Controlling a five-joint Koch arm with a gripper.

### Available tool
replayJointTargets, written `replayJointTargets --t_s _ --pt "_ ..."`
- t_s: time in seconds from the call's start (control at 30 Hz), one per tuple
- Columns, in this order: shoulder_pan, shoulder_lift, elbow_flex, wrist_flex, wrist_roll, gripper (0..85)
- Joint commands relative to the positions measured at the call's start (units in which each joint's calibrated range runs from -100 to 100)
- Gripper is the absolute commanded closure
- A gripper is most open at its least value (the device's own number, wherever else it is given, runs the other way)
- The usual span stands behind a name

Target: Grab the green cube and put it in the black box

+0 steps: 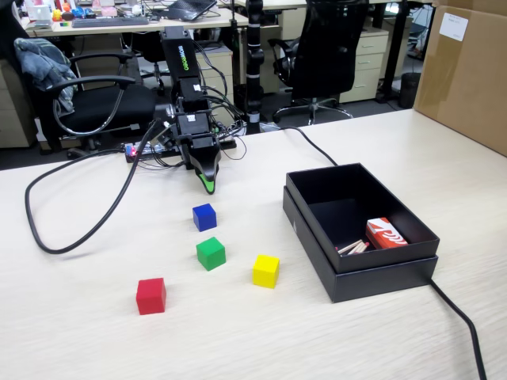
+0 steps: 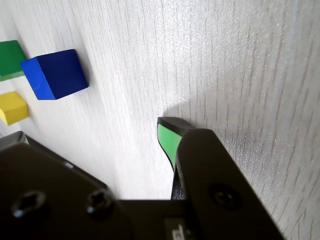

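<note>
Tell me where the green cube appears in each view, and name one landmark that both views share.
Fixed view: the green cube sits on the table, low and left of centre, between the red cube and the yellow cube.
Wrist view: only part of the green cube shows, at the left edge near the top.
Shared landmark: the blue cube, right next to it.

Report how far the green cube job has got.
Nothing is done yet. The green cube sits on the table between the blue cube and yellow cube, outside the black box. The claw points down at the table just behind the blue cube and holds nothing; whether it is open cannot be told. Left: reach past the blue cube, grip the green one, carry it to the box.
</note>
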Motion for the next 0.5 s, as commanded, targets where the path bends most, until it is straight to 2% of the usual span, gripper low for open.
replayJointTargets --t_s 0.0,0.47 --pt "-0.1 0.4 -3.4 -1.7 0.2 35.5" --pt "-0.1 0.4 -3.4 -1.7 0.2 35.5"
